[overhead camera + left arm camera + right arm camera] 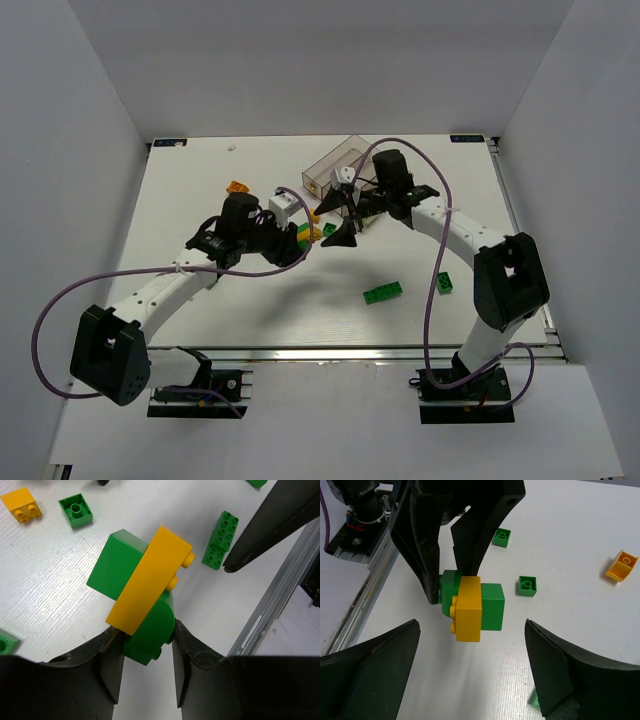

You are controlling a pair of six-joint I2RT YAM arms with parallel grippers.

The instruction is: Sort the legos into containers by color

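Left end effector (145, 632): clenched on a joined stack of studded plastic bricks (142, 592), one long yellow-orange brick sandwiched between two dark green ones. The fingers (111, 665) grip the lower green brick on both sides. The stack tilts, with the yellow studs pointing to the side.

Right end effector (470, 625): released, jaws spread wide, holding nothing. It faces the stack head-on. In the left wrist view one of its dark fingers (280, 525) stands near the stack but apart from it.

From above, both end effectors meet over the middle of the white tabletop (200, 300), just in front of the clear plastic stepped tray of bins (330, 160) at the far centre. What the bins hold cannot be made out.

Loose bricks on the tabletop:
- long dark green brick (383, 292), near side, right of centre
- small dark green brick (443, 283) beside the right arm
- small orange brick (237, 187), far left of the tray
- two small green square bricks (502, 537) (526, 585), well apart from the stack
- orange brick lying on its side (621, 565)

The stack clears the tabletop.
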